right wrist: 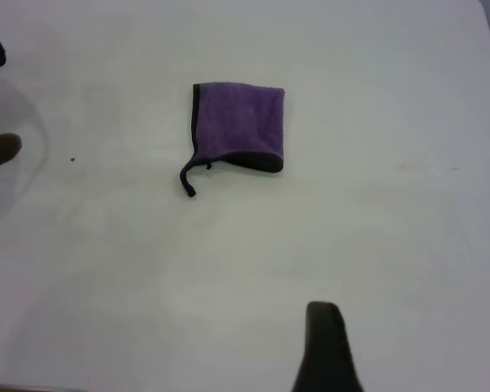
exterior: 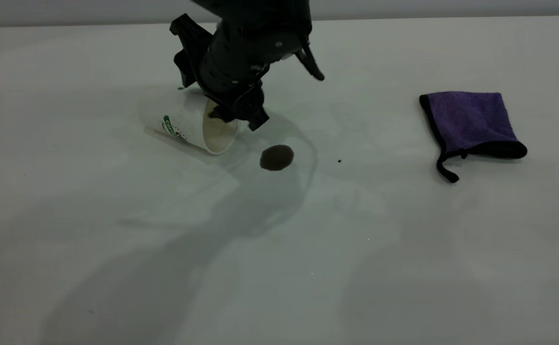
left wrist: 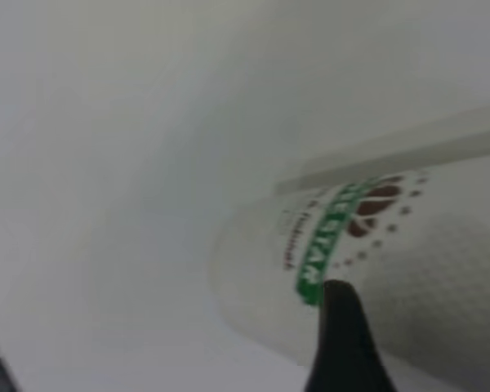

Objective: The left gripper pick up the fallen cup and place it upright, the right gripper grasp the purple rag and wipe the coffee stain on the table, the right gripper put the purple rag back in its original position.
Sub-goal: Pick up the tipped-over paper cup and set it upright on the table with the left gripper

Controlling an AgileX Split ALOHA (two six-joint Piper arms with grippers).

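- Reaching down over the white dimpled paper cup (exterior: 186,122), the left gripper (exterior: 238,115) straddles its rim, one finger inside the mouth; whether it grips, I cannot tell.
- Cup lies on its side, mouth towards the dark brown coffee stain (exterior: 276,157) just beside it.
- Purple terry rag (exterior: 471,122) lies well apart from the stain.

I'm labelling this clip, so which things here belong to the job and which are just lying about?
Belongs to the job:
white dimpled paper cup with green band, on its side, left gripper at its rim
small dark brown coffee stain
purple terry rag with black edging
white matte table

Just lying about:
tiny black speck
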